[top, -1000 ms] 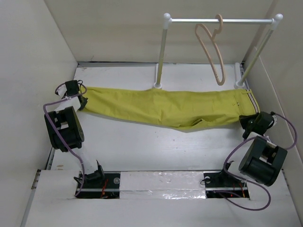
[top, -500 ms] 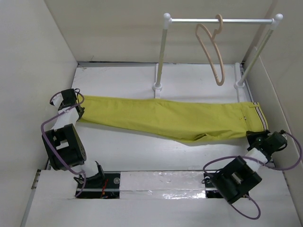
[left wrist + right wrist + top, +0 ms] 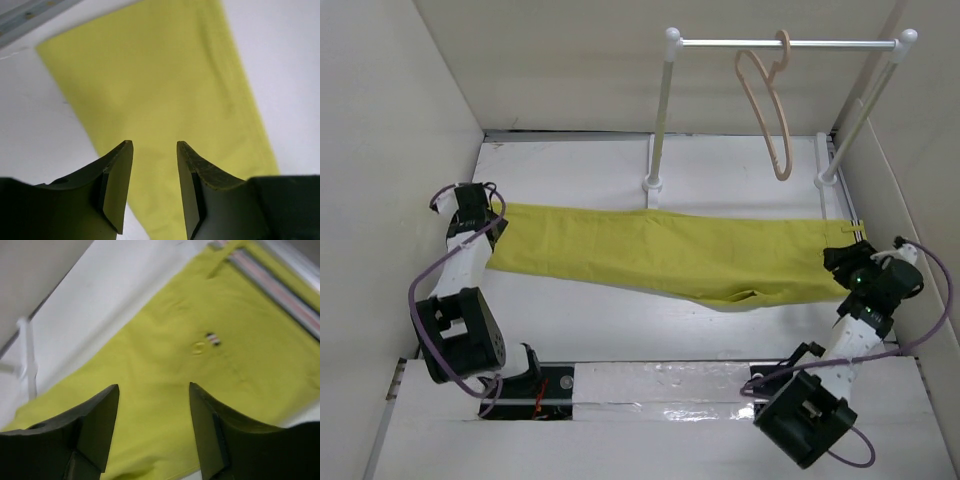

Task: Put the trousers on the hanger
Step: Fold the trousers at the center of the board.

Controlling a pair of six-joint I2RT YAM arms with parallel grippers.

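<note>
The yellow-green trousers [image 3: 660, 250] lie flat across the table, leg ends at the left and the striped waistband [image 3: 858, 228] at the right. My left gripper [image 3: 486, 222] hovers open over the leg end; in the left wrist view the cloth [image 3: 150, 75] shows between its jaws [image 3: 154, 145]. My right gripper [image 3: 842, 264] hovers open over the waist end; in the right wrist view the jaws [image 3: 153, 386] frame the cloth [image 3: 200, 370], with the striped waistband [image 3: 280, 287] beyond. The beige hanger [image 3: 767, 110] hangs by its hook on the rail, apart from both grippers.
The white rail stand [image 3: 780, 43] stands at the back, its posts [image 3: 658, 120] footed just behind the trousers. White walls close in on the left and right. The arm bases sit at the near edge.
The trousers have slid toward the near edge. Both arms have swung their elbows nearer. The right gripper moved out right, then came back over the waist end, covering most of the waistband.
</note>
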